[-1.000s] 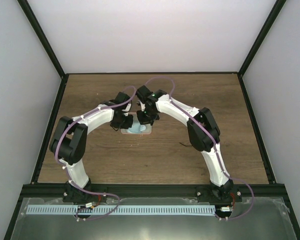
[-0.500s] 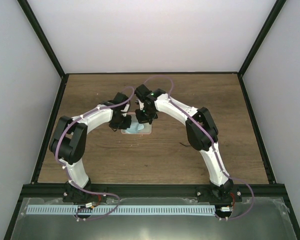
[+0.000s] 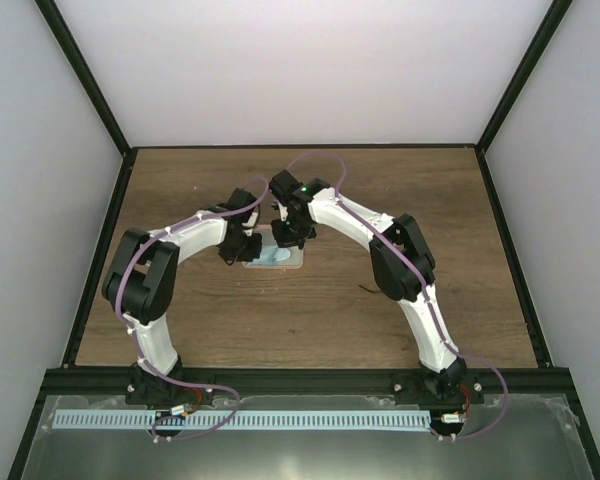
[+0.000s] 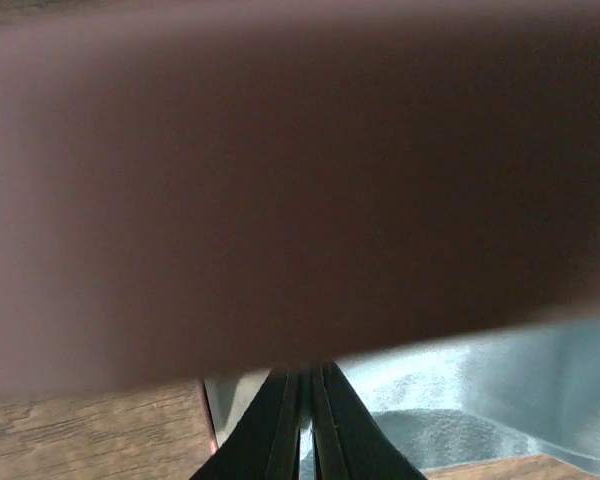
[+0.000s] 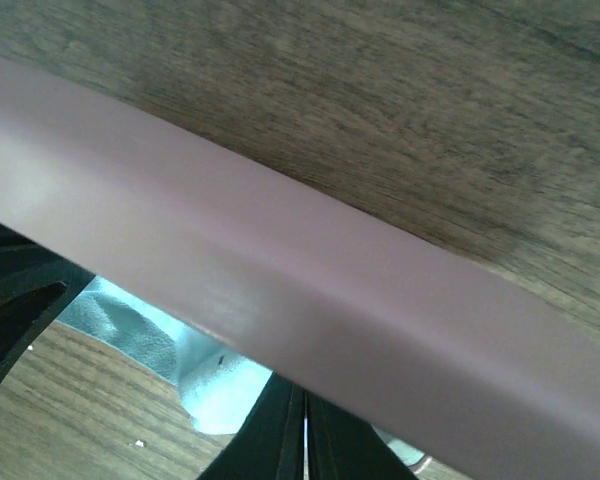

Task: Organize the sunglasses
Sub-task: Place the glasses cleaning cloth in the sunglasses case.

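The salmon-pink case [image 3: 296,266] lies mid-table with the light blue cloth [image 3: 273,257] inside it. My left gripper [image 3: 248,243] and right gripper [image 3: 286,240] meet over it. In the left wrist view the fingers [image 4: 308,372] are pressed together at the cloth [image 4: 460,390]. In the right wrist view the fingers [image 5: 305,395] are likewise pinched together, above the cloth [image 5: 210,385]. Only a thin black wire-like piece [image 3: 365,291], perhaps the sunglasses, shows beside the right arm's elbow.
The wooden table [image 3: 200,320] is walled by white panels with black posts. The left gripper's dark body [image 5: 20,290] sits close at the left of the right wrist view. A metal rail runs along the near edge [image 3: 280,420].
Both grippers and the case have stayed in about the same place. The jaws stay shut.
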You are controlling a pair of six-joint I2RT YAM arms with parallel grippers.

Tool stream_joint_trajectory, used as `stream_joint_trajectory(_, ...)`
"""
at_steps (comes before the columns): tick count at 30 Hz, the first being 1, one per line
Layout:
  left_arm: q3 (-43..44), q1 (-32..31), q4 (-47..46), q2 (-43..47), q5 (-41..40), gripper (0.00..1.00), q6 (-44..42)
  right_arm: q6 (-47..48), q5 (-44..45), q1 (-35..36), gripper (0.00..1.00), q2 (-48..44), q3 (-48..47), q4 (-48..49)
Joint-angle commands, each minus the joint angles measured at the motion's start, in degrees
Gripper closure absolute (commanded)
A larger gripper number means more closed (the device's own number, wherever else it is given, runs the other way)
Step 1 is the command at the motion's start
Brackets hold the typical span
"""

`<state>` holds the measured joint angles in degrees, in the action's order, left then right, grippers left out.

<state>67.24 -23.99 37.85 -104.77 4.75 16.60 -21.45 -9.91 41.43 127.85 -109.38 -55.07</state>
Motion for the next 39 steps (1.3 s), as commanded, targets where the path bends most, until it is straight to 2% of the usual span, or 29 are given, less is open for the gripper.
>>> stream_joint_trajectory(1, -0.53, 0.28, -1.75, -1.08, -0.52, 0.96, 0.70, 0.86, 3.00, -0.08, 0.99, 0.47, -0.70, -0.65)
stream_joint_trajectory(29, -0.67, 0.37, -1.94, -1.86, -1.32, 0.95, 1.13, 0.83, 4.61, -0.12, 0.99, 0.52, 4.65, -1.40)
stream_joint_trajectory(35, -0.80, 0.35, -1.98, -1.79, -1.24, 0.95, 1.15, 0.56, 4.83, -0.12, 0.95, -0.10, 5.67, -0.15)
stream_joint_trajectory(37, -0.80, 0.39, -1.93, -1.63, -1.19, 0.92, 1.15, 0.53, 4.66, -0.12, 0.93, -0.32, 5.25, 0.05)
stream_joint_trajectory(39, -0.88, 0.35, -2.04, -1.45, -1.00, 0.78, 1.07, 0.46, 4.55, -0.13, 0.84, -0.88, 5.04, 0.25)
